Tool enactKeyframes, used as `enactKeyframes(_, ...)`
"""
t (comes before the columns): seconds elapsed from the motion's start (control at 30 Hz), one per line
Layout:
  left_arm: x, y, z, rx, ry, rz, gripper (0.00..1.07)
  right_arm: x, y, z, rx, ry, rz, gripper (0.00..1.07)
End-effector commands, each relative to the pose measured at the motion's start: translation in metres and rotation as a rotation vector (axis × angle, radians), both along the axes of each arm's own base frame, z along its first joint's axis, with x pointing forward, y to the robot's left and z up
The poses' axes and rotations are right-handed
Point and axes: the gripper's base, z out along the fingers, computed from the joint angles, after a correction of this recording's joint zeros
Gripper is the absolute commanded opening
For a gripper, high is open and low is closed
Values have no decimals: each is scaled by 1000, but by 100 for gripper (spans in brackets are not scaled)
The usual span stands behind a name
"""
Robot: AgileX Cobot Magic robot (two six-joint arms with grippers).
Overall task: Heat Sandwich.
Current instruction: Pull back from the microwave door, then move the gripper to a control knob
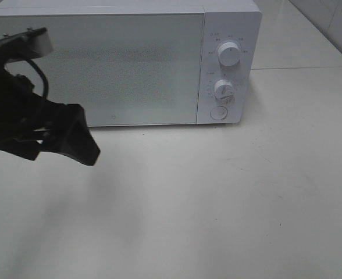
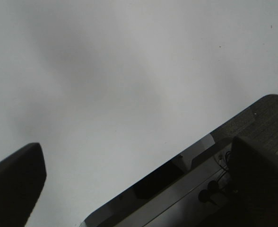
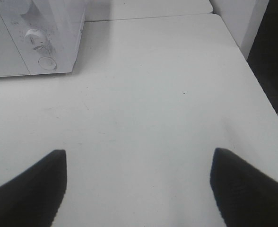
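the white box-shaped microwave oven [image 1: 101,64] is sitting along the far edge of the white table [image 1: 246,203], with its frosted door closed and its two round dials [image 1: 229,53] and round button [image 1: 218,113] facing forward. the black left gripper [image 1: 81,142] is hanging over the table's left edge, in front of the microwave oven's left end. its wrist view is showing the jaws spread wide with only bare table between them: released, gripping nothing. the black right gripper [image 3: 138,152] is hovering over the table's right side, on the near side of the dial corner, jaws likewise parted and holding nothing. the sandwich is not showing in any view, so i cannot tell where it is lying relative to either gripper.
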Motion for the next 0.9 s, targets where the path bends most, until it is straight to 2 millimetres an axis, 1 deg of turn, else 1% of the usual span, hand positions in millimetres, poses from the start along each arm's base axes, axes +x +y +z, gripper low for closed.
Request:
enactKeyframes(0.03, -2, 16, 8, 5, 22, 38, 99, -4, 0, -1, 6, -30, -6, 76)
enactKeyframes(0.07, -1, 24, 11, 11, 24, 61, 99, -4, 0, -1, 6, -30, -6, 76)
enactKeyframes(0.1, -2, 39, 17, 28, 19, 105, 99, -4, 0, -1, 6, -30, -6, 76)
enactKeyframes(0.13, -3, 45, 21, 33, 12, 125, 99, -4, 0, -1, 6, -30, -6, 76)
enactKeyframes(0.17, -3, 45, 21, 33, 12, 125, 99, -4, 0, -1, 6, -30, -6, 76)
enactKeyframes(0.2, -4, 53, 23, 47, 7, 149, 99, -4, 0, -1, 6, -30, -6, 76)
enactKeyframes(0.23, -6, 65, 28, 74, -1, 184, 99, -4, 0, -1, 6, -30, -6, 76)
enactKeyframes(0.27, -8, 71, 30, 85, 2, 205, 99, -4, 0, -1, 6, -30, -6, 76)
enactKeyframes(0.3, -11, 75, 32, 97, 7, 218, 99, -4, 0, -1, 6, -30, -6, 76)
enactKeyframes(0.33, -11, 75, 32, 97, 7, 218, 99, -4, 0, -1, 6, -30, -6, 76)
enactKeyframes(0.37, -16, 85, 37, 126, 9, 252, 99, -4, 0, -1, 6, -30, -6, 76)
enactKeyframes(0.43, -23, 93, 41, 167, 14, 280, 99, -4, 0, -1, 6, -30, -6, 76)
enactKeyframes(0.5, -26, 97, 43, 189, 12, 289, 99, -4, 0, -1, 6, -30, -6, 76)
enactKeyframes(0.53, -33, 102, 48, 235, 2, 314, 99, -4, 0, -1, 6, -30, -6, 76)
enactKeyframes(0.6, -41, 106, 51, 260, 2, 341, 99, -4, 0, -1, 6, -30, -6, 76)
enactKeyframes(0.67, -45, 108, 52, 264, -1, 353, 99, -4, 0, -1, 6, -30, -6, 76)
enactKeyframes(0.7, -56, 111, 52, 272, -18, 365, 99, -4, 0, -1, 6, -30, -6, 76)
enactKeyframes(0.77, -68, 112, 48, 268, -28, 367, 99, -4, 0, -1, 6, -30, -6, 76)
enactKeyframes(0.8, -68, 112, 48, 268, -28, 367, 99, -4, 0, -1, 6, -30, -6, 76)
enactKeyframes(0.83, -80, 114, 41, 269, -26, 366, 99, -4, 0, -1, 6, -30, -6, 76)
enactKeyframes(0.9, -92, 116, 36, 268, -30, 366, 99, -4, 0, -1, 6, -30, -6, 76)
